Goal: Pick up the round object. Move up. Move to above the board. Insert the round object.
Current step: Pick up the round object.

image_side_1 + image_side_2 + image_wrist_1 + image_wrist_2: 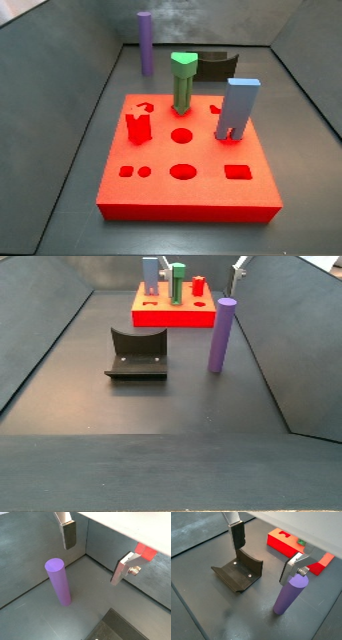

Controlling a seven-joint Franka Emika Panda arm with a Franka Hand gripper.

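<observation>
The round object, a tall slim purple cylinder (222,336), stands upright on the dark floor between the fixture and the side wall. It also shows in a side view (144,43) and in both wrist views (58,582) (290,594). The board (201,170) is a thick red block with round and square holes; it holds a green pointed peg (183,82) and a light-blue block (238,107). My gripper (95,554) (264,554) hangs open and empty above the floor. The purple cylinder stands outside the gap between the fingers, close to one finger (293,568).
The dark fixture (138,353) stands on the floor beside the cylinder and shows in a wrist view (240,572). Grey walls enclose the floor. The board also shows in a wrist view (284,547) beyond the fingers.
</observation>
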